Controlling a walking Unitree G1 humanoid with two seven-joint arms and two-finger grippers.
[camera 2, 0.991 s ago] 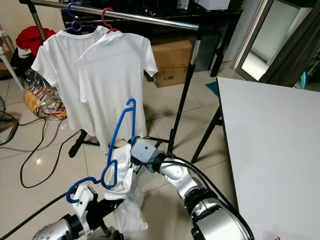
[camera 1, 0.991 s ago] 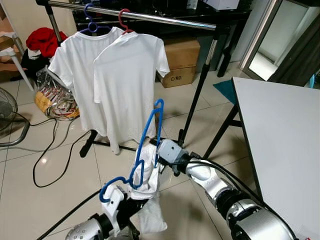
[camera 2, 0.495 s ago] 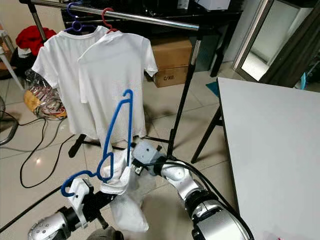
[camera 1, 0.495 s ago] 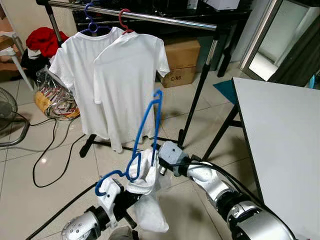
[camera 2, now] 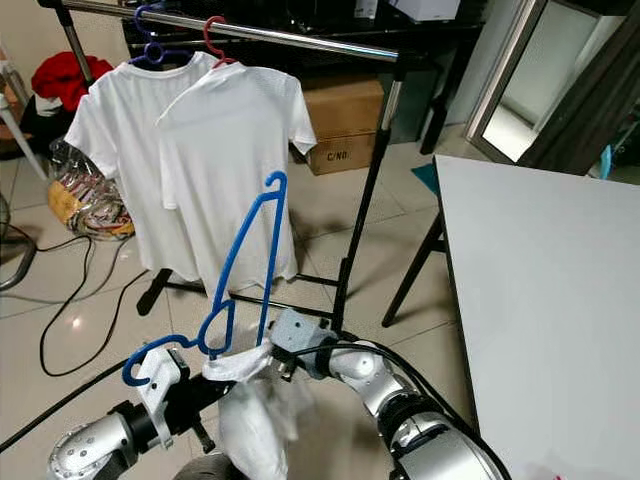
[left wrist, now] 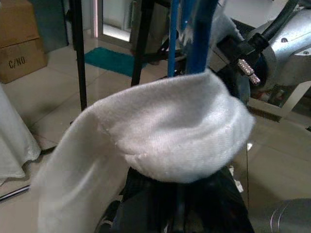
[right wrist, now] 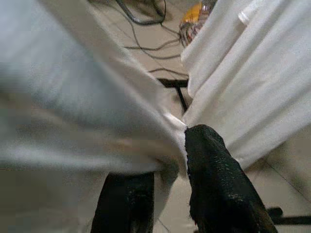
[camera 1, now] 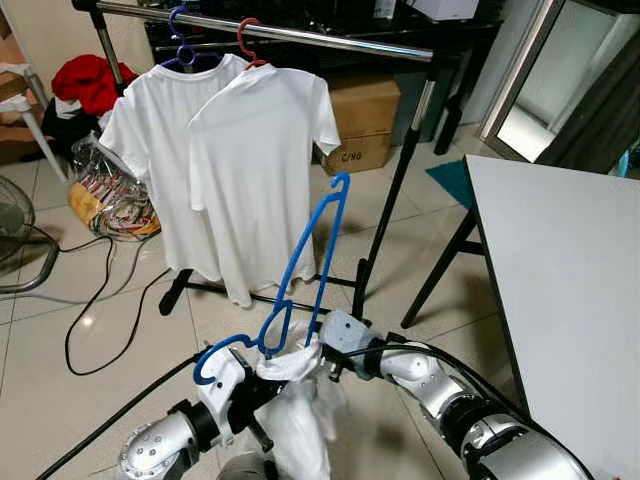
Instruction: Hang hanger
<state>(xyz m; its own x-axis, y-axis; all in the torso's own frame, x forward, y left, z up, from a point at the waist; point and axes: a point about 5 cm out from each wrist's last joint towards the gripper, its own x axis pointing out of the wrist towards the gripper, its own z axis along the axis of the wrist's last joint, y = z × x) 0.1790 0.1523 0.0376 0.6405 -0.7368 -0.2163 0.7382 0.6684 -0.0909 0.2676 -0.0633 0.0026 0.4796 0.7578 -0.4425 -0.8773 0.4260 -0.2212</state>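
A blue plastic hanger (camera 2: 243,262) draped with white cloth (camera 2: 250,410) is held low between the left gripper (camera 2: 205,392) and right gripper (camera 2: 280,365), before a metal rack (camera 2: 300,40) carrying two white T-shirts (camera 2: 215,160).

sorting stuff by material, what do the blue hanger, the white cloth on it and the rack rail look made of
Blue hanger: probably plastic, thin, evenly coloured, slightly glossy. White cloth: soft knit fabric, likely cotton, matte, drooping in folds. Rack rail: metal, silvery with bright highlights.

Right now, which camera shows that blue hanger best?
The left eye view: the blue hanger shows in large part, hook and one tip, white cloth bunched on it. The right eye view matches. The left wrist view catches blue bars above cloth.
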